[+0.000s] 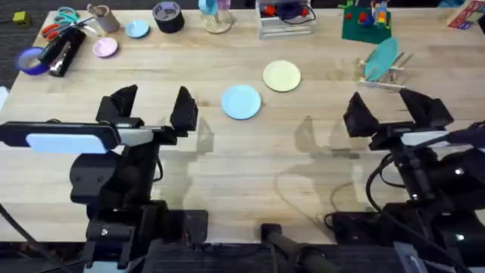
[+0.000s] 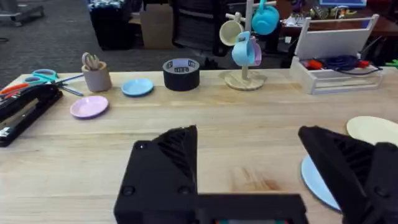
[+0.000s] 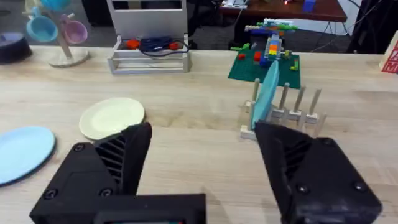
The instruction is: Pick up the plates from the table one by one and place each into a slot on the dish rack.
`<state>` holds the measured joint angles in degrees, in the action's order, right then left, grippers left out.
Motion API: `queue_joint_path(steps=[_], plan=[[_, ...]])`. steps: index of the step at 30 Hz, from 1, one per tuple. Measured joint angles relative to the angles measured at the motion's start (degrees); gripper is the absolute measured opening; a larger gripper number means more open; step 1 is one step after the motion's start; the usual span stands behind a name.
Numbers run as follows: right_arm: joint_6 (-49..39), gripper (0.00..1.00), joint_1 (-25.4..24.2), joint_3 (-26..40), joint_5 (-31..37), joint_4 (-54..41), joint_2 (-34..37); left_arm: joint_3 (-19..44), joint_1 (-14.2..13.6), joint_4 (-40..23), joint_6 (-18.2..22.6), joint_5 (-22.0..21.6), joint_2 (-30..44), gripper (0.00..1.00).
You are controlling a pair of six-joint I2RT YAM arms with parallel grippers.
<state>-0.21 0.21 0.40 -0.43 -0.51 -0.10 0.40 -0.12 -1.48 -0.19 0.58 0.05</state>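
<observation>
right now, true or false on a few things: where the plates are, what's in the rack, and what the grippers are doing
1. The light blue plate lies flat on the table. True.
2. The pale yellow plate stands in the dish rack. False: it lies on the table; a teal plate stands in the rack.
3. Both the left gripper and the right gripper are open and hold nothing. True.
4. The two plates are stacked. False: they lie side by side, apart.
</observation>
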Motion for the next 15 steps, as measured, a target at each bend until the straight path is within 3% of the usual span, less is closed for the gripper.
queue_joint_path(steps=[15], plan=[[-1.87, 0.994, 0.00, 0.00, -0.10, 1.12, 0.00, 0.00, 0.00, -0.88, 0.00, -0.04, 0.00, 0.995]])
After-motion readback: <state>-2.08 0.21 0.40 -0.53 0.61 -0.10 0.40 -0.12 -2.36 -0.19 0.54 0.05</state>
